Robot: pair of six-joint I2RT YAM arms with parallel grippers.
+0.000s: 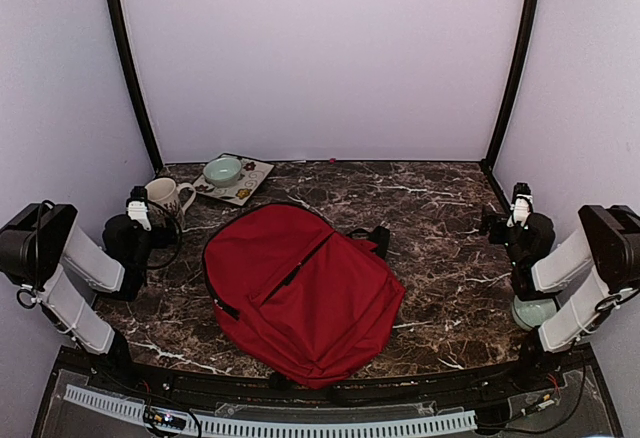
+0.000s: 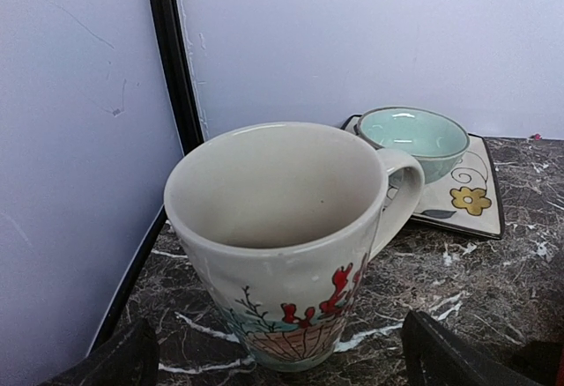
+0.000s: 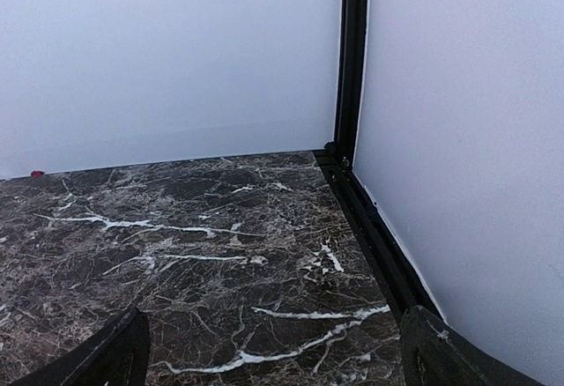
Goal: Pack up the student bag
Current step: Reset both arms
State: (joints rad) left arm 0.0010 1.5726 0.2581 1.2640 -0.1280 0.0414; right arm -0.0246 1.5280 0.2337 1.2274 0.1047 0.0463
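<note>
The student bag, a large dark-red backpack with black zippers, lies flat in the middle of the marble table, and no opening shows in it. My left gripper stands open at the far left, just short of a cream mug painted with red flowers. In the left wrist view the mug stands upright and empty just beyond my open left gripper, apart from both fingertips. My right gripper is open at the far right, and in the right wrist view the gripper has only bare marble ahead.
A pale green bowl sits on a square flowered plate at the back left, behind the mug. Another pale green dish lies under the right arm. White walls and black posts close in the table.
</note>
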